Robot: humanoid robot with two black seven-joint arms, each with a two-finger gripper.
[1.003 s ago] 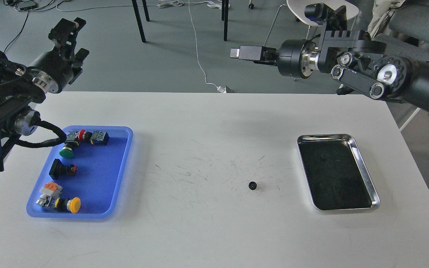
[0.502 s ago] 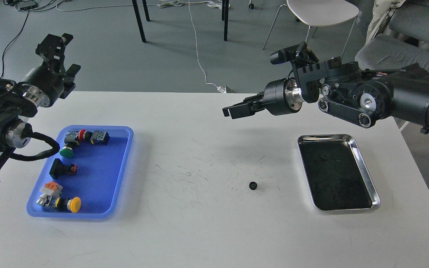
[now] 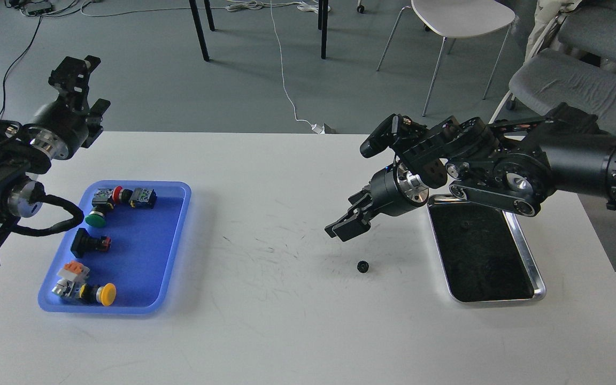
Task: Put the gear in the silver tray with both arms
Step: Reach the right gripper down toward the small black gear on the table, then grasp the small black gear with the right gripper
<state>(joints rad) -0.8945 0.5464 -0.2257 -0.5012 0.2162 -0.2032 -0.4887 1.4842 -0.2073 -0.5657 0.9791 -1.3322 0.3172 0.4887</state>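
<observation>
The gear (image 3: 362, 266) is small, black and toothed; it lies on the white table between the two trays. The silver tray (image 3: 495, 299) sits at the right with a dark mirror-like bottom and nothing in it. My right gripper (image 3: 341, 232) points down and to the left, a little above the table, just up and left of the gear and not touching it; its fingers stand slightly apart and hold nothing. My left gripper (image 3: 76, 65) is raised beyond the table's far left edge, seen from behind, with its fingers hard to tell apart.
A blue plastic tray (image 3: 142, 183) at the left holds several push-button switches, among them a green one (image 3: 95, 217) and a yellow one (image 3: 106, 294). My right arm's wrist hangs over the silver tray's far left corner. Chairs stand on the floor behind the table.
My right arm has swung down and toward me from high behind the table, bringing its gripper low next to the gear. My left gripper has shifted slightly left. The gear has not moved.
</observation>
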